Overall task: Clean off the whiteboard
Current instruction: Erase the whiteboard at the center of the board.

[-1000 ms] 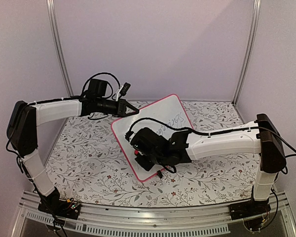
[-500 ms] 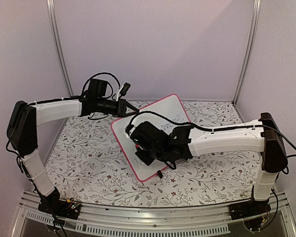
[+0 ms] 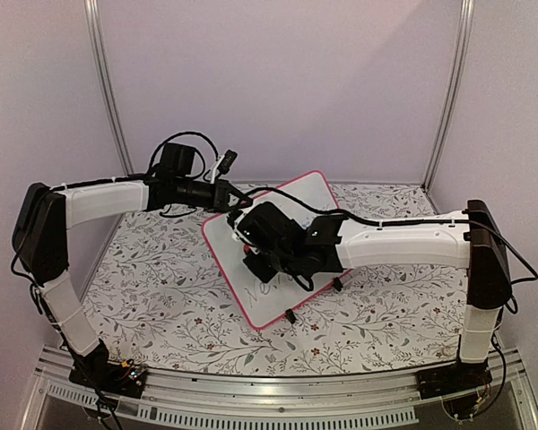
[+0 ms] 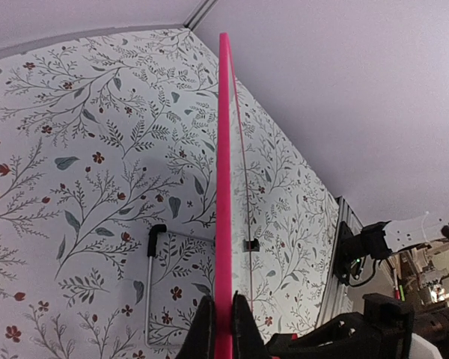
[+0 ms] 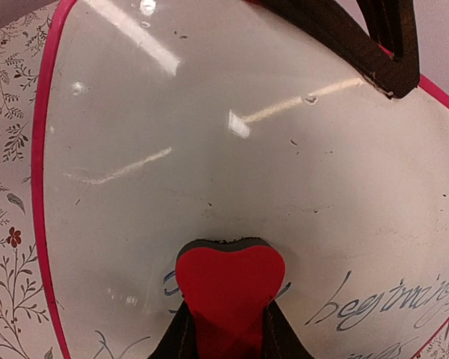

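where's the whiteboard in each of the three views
top external: the whiteboard sits mid-table, turned diagonally, middle hidden under the right arm
left wrist: edge-on, its pink rim a vertical line up the centre, pinched at the bottom by the left tool
right wrist: fills most of the frame; the right tool holds a red eraser at bottom centre
shared landmark: the floral table cover around the board

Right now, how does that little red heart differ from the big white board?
The eraser is small, red and heart-shaped; the whiteboard is large, white, pink-rimmed, with handwriting. The right arm's jaws pinch the eraser against the whiteboard's face; the left arm's jaws clamp the whiteboard's rim. Both are held by the robot.
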Available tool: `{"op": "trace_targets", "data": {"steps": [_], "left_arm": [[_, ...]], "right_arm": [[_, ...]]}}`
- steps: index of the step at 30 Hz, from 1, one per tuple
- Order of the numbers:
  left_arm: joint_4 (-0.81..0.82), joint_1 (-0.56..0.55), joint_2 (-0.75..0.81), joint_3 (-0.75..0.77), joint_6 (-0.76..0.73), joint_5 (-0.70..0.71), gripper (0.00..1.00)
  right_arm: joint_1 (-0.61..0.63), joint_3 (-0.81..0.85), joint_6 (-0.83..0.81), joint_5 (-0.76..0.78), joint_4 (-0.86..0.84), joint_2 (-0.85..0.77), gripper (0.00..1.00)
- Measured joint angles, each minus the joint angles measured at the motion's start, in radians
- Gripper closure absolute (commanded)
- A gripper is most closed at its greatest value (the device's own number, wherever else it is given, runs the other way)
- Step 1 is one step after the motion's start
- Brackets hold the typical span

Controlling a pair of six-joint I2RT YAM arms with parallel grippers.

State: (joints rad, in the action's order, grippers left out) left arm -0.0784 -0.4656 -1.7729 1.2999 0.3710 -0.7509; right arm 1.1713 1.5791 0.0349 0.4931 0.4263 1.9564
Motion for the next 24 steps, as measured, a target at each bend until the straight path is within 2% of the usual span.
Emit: {"op": "trace_targets", "data": {"steps": [24], "left_arm": [[0.0, 0.0, 0.0, 0.0, 0.0, 0.0, 1.0]], "right_arm": [[0.022, -0.127, 0.082, -0.064, -0.052, -0.045, 1.0]]}}
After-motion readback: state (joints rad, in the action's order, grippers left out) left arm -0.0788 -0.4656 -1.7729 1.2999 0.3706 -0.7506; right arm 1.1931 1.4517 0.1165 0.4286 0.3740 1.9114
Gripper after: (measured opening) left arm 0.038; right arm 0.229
